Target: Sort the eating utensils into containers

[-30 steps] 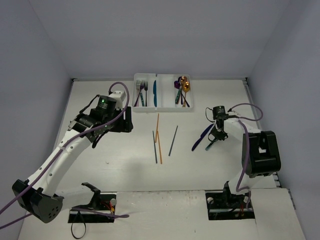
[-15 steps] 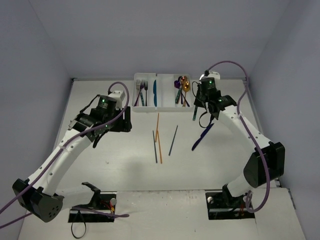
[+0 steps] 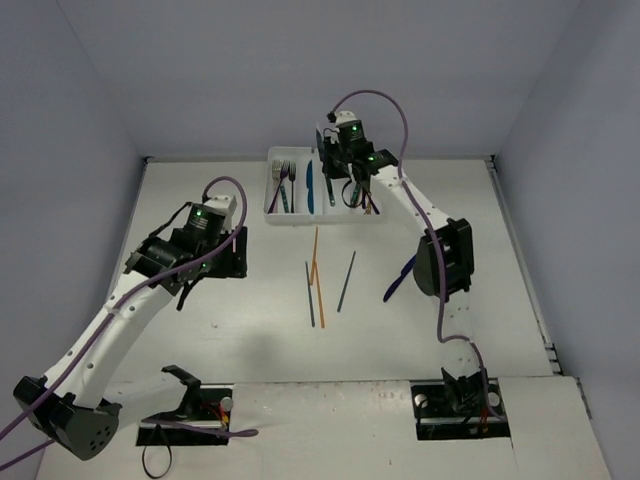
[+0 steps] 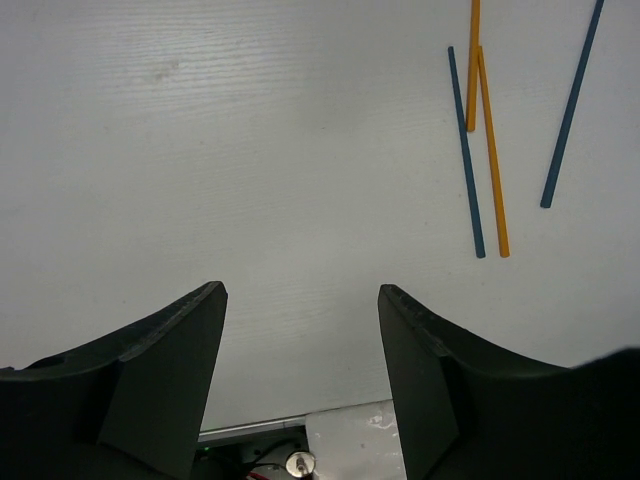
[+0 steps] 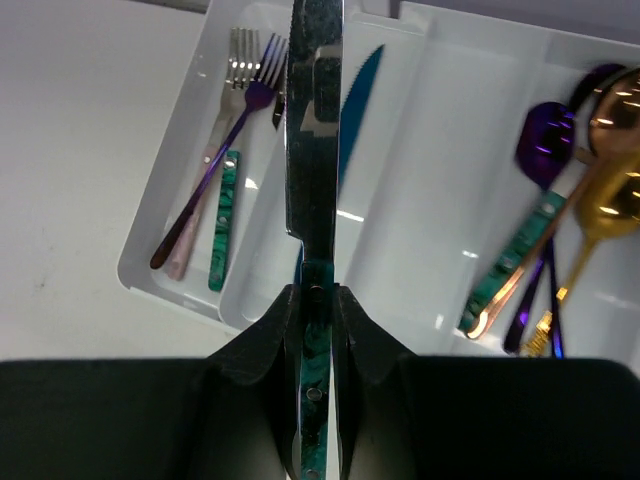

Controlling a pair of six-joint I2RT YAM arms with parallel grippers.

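Observation:
My right gripper (image 5: pixel 318 296) is shut on a knife (image 5: pixel 315 130) with a teal marbled handle and a dark shiny blade. It holds the knife above the white tray (image 5: pixel 452 170), over the compartment where a blue knife (image 5: pixel 361 88) lies. In the top view the right gripper (image 3: pixel 337 168) hangs over the tray (image 3: pixel 300 214). Forks (image 5: pixel 238 92) fill the left compartment and spoons (image 5: pixel 590 150) the right one. My left gripper (image 4: pixel 300 292) (image 3: pixel 226 260) stands open over bare table with nothing between its fingers. Orange chopsticks (image 3: pixel 316 262) and two dark blue ones (image 3: pixel 346 280) lie mid-table.
A dark blue utensil (image 3: pixel 398 280) lies on the table right of the chopsticks, partly behind the right arm. In the left wrist view the chopsticks (image 4: pixel 490 150) lie to the upper right. The back wall stands right behind the tray.
The right arm swung from the right side of the table up and left to above the tray, carrying the knife. The left arm drew back slightly to the left.

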